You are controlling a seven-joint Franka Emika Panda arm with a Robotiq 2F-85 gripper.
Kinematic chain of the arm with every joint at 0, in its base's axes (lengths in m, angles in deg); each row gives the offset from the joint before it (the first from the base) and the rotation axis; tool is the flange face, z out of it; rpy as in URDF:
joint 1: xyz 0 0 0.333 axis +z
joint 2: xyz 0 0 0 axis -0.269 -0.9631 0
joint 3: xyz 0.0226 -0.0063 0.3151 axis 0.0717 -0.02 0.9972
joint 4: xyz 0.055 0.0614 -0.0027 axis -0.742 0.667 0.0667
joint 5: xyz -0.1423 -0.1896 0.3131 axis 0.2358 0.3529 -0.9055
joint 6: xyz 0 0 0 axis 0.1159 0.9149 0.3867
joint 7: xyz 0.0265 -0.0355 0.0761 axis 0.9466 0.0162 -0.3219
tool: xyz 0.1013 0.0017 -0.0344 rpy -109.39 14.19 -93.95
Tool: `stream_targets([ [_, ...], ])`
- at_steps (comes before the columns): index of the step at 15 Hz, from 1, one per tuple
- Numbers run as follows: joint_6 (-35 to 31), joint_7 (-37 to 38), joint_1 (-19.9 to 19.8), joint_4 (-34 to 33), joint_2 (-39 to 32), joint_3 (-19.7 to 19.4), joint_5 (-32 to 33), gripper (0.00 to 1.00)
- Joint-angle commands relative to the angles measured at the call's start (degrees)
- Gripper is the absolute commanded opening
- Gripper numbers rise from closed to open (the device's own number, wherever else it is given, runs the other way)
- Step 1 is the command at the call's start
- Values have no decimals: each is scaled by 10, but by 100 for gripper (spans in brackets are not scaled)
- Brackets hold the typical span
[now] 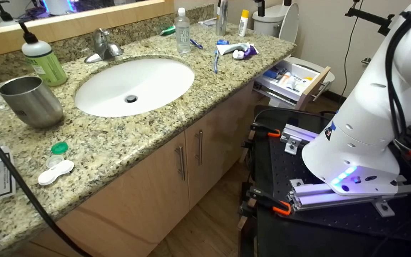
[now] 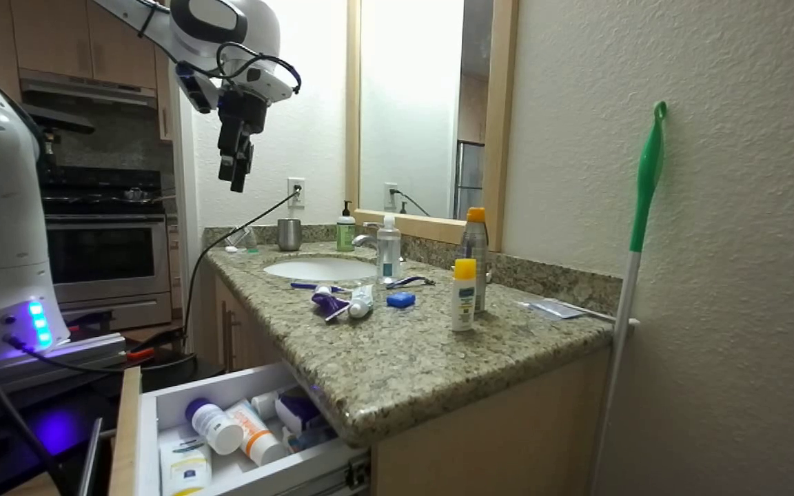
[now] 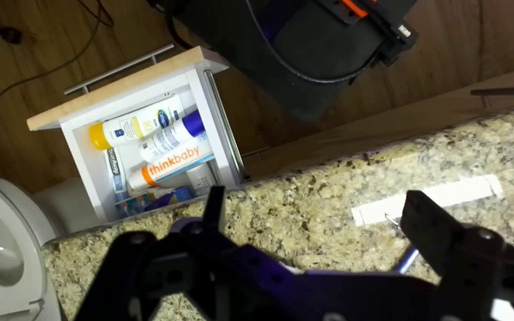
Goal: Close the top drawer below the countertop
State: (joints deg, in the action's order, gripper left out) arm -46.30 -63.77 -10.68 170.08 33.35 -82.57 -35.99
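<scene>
Smooth white arm [image 1: 368, 101], looping black cables [image 1: 390, 60], glowing blue light strip [image 1: 344, 175], dark blocky fingers [image 3: 433, 232]

Our smooth white jointed arm [image 1: 366, 107] rises from a broad, rounded white base [image 1: 366, 160], where a short strip of blue lights [image 1: 344, 175] glows in both exterior views. Thick black cables [image 1: 390, 67] run along our side. In an exterior view, our white forearm [image 2: 159, 34] slopes in from the top edge to a bulky white wrist [image 2: 262, 34], with black cables looped about it, and below hangs our angular black two-fingered gripper [image 2: 231, 178], pointing downward. In the wrist view, we see its blocky black fingers [image 3: 426, 227] reaching up, their tips wide apart.
</scene>
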Motion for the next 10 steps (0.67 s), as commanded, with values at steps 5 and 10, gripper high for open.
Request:
stream_targets([
  [5,-43,8,-22,17,13,-16,-12,100],
  [10,-87,17,-110,44,-42,-100,24,100],
])
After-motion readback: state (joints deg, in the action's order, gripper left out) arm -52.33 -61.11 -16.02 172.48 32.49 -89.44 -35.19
